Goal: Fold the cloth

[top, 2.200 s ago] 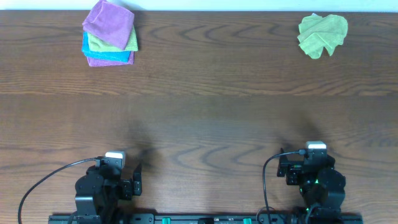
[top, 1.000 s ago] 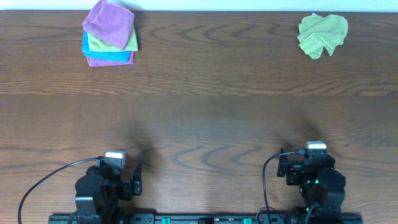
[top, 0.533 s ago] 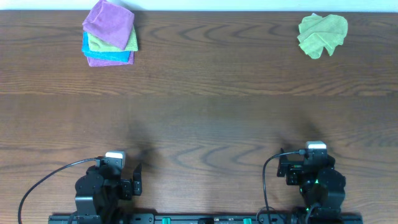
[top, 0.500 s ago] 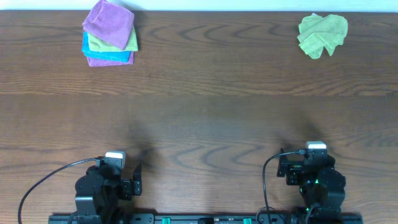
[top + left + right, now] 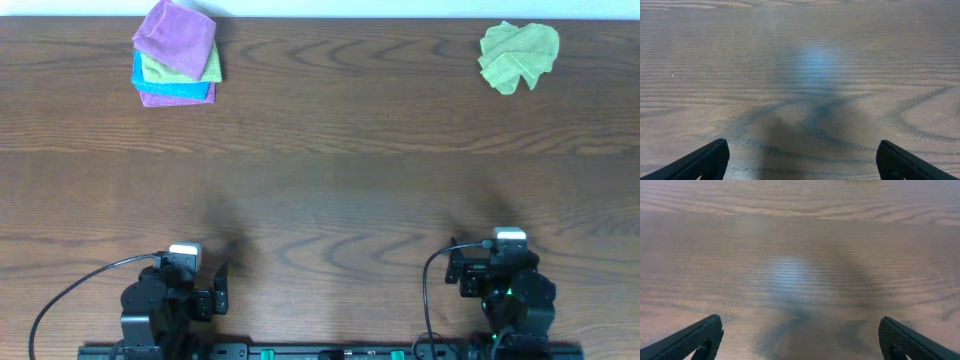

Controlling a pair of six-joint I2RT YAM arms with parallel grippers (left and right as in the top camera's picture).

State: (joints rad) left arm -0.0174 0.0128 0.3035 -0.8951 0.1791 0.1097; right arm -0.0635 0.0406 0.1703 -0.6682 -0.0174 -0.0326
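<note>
My left gripper [image 5: 802, 152] and right gripper [image 5: 800, 330] are gaping wide, empty, at the desk's [image 5: 320, 180] near edge. The cloth [image 5: 518, 57] is lying crumpled in the far right corner, so I'm probably risking grabbing bunched layers.

desk [image 5: 320, 180]: dark brown wood-grain top, veneer or laminate, can't tell which; smooth, satin rather than glossy. Wrist views show a soft pale glare patch on it, diffuse, no sharp reflection
the cloth [image 5: 517, 56]: light yellow-green fabric, soft fuzzy nap, fully matt, creased surface
stack of cloths [image 5: 177, 66]: same fuzzy matt fabric in purple, yellow-green and blue layers
left tool [image 5: 801, 162] and right tool [image 5: 800, 342]: fingers [image 5: 700, 161] black, plastic-looking, matt, smooth faces, hard edges
arm housings [image 5: 150, 305]: black, matt, plastic-looking; white cap [image 5: 184, 250] on each wrist, smooth
cable [image 5: 70, 290]: black, smooth sheath
</note>
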